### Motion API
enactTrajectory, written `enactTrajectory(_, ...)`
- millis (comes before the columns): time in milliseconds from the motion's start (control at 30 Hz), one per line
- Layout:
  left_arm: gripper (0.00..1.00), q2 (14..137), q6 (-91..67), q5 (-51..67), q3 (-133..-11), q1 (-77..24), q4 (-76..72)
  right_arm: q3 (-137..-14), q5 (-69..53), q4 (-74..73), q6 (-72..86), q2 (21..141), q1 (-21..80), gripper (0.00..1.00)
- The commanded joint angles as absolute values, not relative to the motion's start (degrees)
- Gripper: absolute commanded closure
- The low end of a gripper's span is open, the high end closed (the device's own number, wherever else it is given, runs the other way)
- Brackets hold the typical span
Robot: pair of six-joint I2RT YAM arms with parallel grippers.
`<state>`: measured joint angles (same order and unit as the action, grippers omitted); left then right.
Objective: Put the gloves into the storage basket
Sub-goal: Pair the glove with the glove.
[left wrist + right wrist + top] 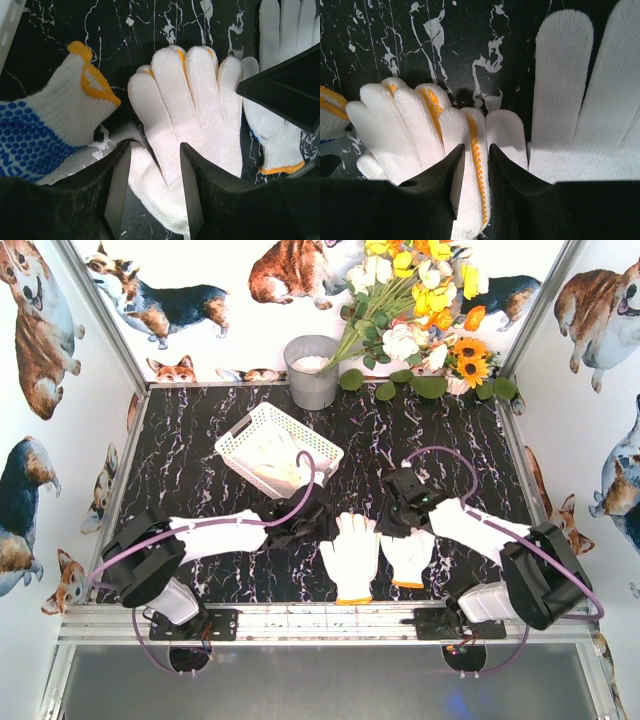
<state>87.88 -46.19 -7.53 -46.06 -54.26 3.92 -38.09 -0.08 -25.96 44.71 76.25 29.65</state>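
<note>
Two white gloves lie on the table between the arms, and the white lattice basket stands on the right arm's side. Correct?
No. The storage basket stands on the left arm's side, as the top external view shows. The two white gloves do lie on the table between the arms.

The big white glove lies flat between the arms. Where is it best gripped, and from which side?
The big white glove lies flat, fingers pointing to the far side. Its orange-edged cuff is the narrowest, nearest part, apart from the smaller glove: probably pinch there from straight above.
</note>
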Motion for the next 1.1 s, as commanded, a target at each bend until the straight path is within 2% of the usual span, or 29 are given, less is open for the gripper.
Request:
enactTrajectory(0,0.61,90.3,-45.4,-6.4,-48.5,-52.8,1.2,-42.0,-1.4,-23.2,43.0,78.5,28.9,0.71)
enactTrajectory(433,0.59,94.0,-46.1,-5.6,-49.6,-50.8,1.1,-45.9,-2.4,-24.1,41.6,82.5,28.8,0.72)
enactTrajectory(733,0.59,96.4,-46.2,-4.5,-50.3,-50.5,0.7,-47.0,-1.0,-26.4,40.2,81.1,28.8,0.69)
enactTrajectory(1067,0.68,97.8,-46.7,-3.1,-50.6,-50.5,-1.6,-47.1,-2.0,-25.8,39.7,82.8,28.8,0.72)
